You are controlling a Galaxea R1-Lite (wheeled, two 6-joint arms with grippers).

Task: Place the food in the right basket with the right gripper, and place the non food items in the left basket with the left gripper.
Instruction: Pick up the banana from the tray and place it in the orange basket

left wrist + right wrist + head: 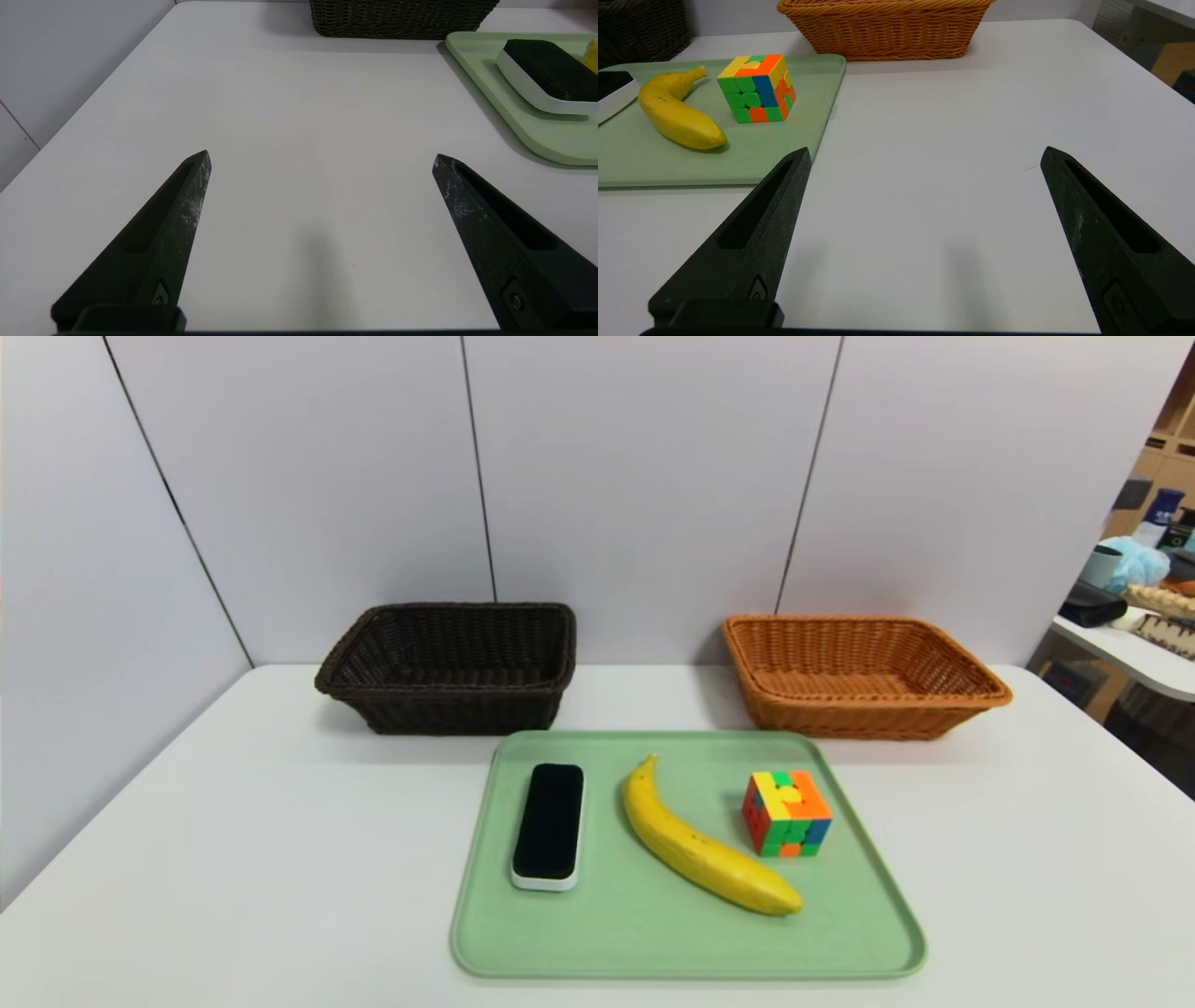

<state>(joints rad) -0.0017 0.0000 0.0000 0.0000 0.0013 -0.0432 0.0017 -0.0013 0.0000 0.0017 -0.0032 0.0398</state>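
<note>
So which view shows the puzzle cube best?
The head view: the cube appears whole there on the tray, with both baskets around for placing it. The right wrist view shows it whole too, larger; the left wrist view misses it.

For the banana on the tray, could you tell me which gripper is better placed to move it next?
Probably the right: the right gripper stands open, and the banana lies nearer its orange-tan basket.

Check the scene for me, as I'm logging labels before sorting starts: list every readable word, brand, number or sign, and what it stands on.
No readable text on the baskets, tray, banana, puzzle cube or black slab.
Background items at the far right: any markings are too small to read.
</note>
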